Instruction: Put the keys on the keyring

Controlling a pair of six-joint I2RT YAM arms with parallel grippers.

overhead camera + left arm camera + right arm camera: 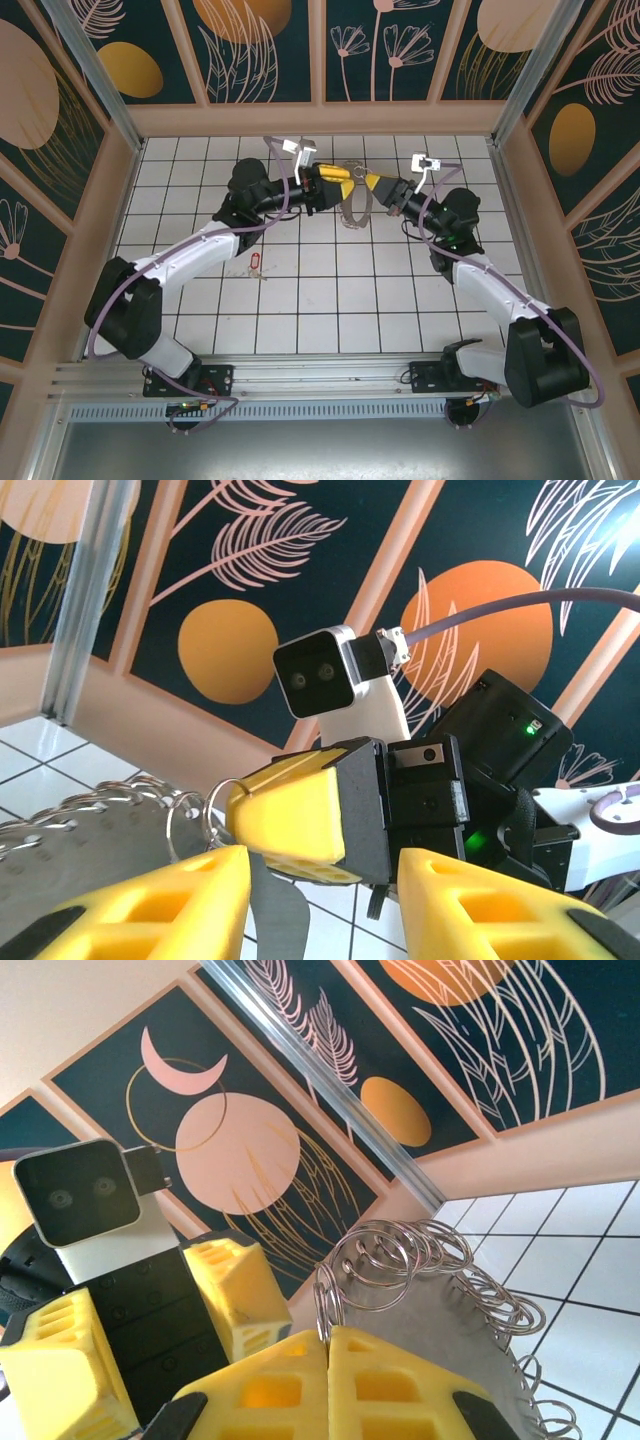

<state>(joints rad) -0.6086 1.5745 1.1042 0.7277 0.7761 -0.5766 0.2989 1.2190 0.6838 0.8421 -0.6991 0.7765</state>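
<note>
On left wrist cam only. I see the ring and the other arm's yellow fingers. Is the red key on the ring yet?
Observer: No. In the top view the key lies on the table, on the tiles nearer the bases, apart from the keyring.
Operator: Is the other side gripping the ring?
Observer: Yes. The right wrist view shows the right claw shut on the keyring's edge.
Operator: Where's my claw relative to it?
Observer: From the top, the left claw faces the right claw across the ring, toward the far side of the table.
</note>
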